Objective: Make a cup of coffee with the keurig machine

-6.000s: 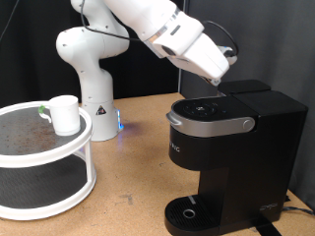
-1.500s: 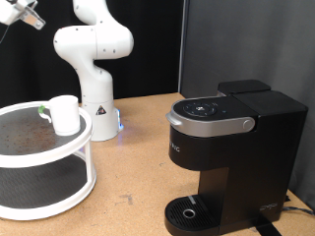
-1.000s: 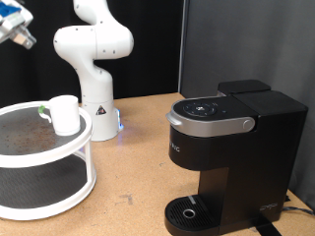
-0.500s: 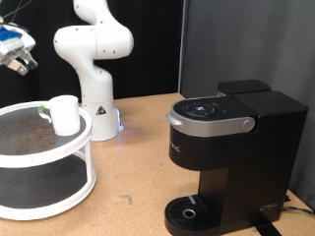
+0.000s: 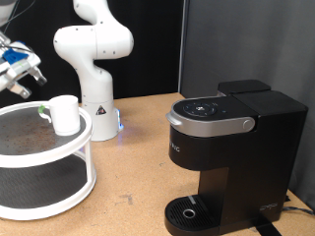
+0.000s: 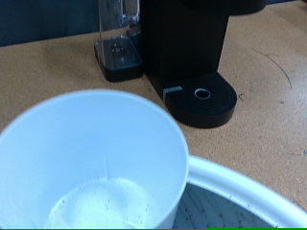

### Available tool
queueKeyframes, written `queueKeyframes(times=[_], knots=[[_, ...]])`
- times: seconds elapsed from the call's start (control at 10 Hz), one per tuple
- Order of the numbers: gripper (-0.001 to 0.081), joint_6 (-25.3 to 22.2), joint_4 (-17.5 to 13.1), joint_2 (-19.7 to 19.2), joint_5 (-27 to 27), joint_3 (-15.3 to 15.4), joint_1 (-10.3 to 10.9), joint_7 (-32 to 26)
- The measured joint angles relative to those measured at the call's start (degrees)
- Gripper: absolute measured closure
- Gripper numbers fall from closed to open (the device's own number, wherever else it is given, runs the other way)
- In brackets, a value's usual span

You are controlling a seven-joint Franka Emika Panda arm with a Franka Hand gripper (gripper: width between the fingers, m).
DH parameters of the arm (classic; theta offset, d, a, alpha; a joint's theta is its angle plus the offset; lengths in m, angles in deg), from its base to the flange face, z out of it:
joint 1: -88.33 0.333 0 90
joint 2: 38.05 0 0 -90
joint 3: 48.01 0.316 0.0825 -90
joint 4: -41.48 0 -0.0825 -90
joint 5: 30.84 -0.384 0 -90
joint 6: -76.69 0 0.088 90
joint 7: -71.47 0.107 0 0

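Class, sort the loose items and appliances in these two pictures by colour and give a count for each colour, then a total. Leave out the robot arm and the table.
White: 2, the cup and the two-tier round stand
Black: 1, the keurig machine
Total: 3
The hand holds nothing.

- You see a brown wooden table [image 5: 138, 157]
- The keurig machine [image 5: 231, 157] stands on it at the exterior view's right
- A white two-tier stand [image 5: 44, 162] sits at the left
- The robot base [image 5: 96, 116] rests behind
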Motion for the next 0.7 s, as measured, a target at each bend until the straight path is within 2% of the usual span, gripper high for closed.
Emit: queueKeyframes(times=[0.4, 0.7], knots=[[0.0000, 2.48, 2.87, -3.50, -0.07, -2.32, 1.03, -4.51], [-0.0001, 2.54, 4.77, -3.78, -0.10, -3.83, 1.15, -7.74]])
